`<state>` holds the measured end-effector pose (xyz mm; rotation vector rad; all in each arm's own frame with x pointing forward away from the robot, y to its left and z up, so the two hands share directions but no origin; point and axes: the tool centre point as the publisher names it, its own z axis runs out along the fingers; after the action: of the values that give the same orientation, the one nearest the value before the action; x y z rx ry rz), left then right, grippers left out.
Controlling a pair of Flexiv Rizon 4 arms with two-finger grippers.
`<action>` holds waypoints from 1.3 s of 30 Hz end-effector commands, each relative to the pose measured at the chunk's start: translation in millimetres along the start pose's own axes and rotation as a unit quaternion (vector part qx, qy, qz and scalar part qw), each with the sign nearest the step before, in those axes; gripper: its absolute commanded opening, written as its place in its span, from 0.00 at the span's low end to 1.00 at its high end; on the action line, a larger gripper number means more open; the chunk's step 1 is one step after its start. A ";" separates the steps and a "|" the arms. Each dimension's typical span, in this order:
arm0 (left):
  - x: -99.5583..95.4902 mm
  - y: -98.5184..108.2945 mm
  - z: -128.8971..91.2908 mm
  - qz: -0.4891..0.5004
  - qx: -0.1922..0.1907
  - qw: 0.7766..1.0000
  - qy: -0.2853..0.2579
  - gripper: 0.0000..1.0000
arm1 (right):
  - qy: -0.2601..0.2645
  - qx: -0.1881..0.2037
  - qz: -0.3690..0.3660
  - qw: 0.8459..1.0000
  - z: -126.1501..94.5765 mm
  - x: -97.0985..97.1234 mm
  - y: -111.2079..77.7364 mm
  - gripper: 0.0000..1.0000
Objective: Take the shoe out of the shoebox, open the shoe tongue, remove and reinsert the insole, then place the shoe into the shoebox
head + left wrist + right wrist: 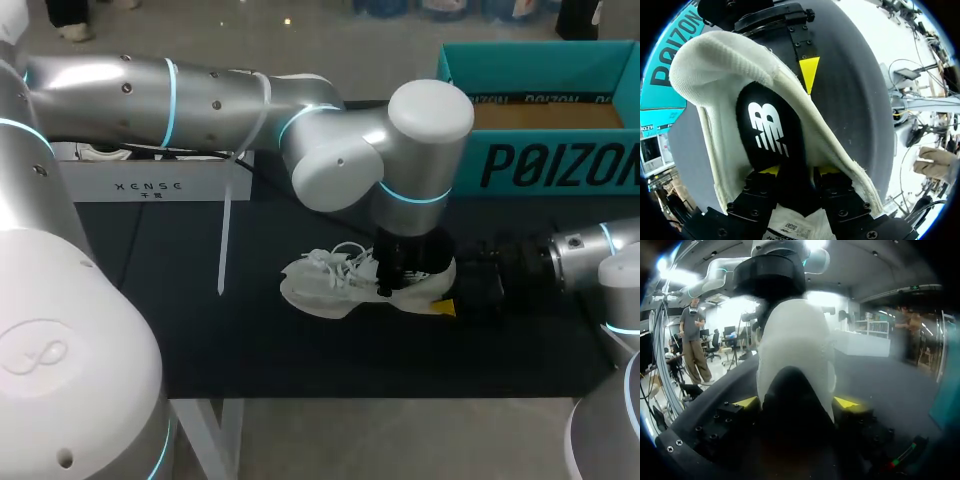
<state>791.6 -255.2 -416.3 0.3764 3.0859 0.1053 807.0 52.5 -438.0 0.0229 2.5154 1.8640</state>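
The white mesh trainer (pixel 320 287) lies on the black table (pixel 200 320), long axis across it, heel toward the right gripper (pixel 796 402), which clamps that heel. The left gripper (pixel 798 171) reaches down into the opening, jaws narrow (pinching the black logo-printed insole (pixel 767 130)).

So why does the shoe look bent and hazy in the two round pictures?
Left wrist view: the fisheye lens, close over the shoe, bulges its collar, though the insole logo stays crisp. Right wrist view: bright backlight leaves the heel pale and hazy. Head view: even light, straight lines, the shoe clear.
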 end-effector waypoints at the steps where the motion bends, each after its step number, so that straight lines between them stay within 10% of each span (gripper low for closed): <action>1: -8.8 -8.9 39.0 -0.001 -0.004 1.000 0.009 0.27 | 0.000 0.001 0.001 1.000 3.4 -0.6 -4.6 0.00; 2: -9.1 -9.0 40.8 -0.002 0.006 1.000 0.011 0.00 | 0.000 0.001 0.001 1.000 3.4 -0.6 -4.6 0.00; 39: -8.2 -9.2 -44.5 -0.043 -0.001 0.994 -0.102 0.00 | 0.000 0.001 0.001 1.000 3.4 -0.6 -4.6 0.00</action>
<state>798.7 -271.6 -379.8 0.2412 2.9060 0.0636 808.5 49.6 -437.7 0.0250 2.5151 1.8647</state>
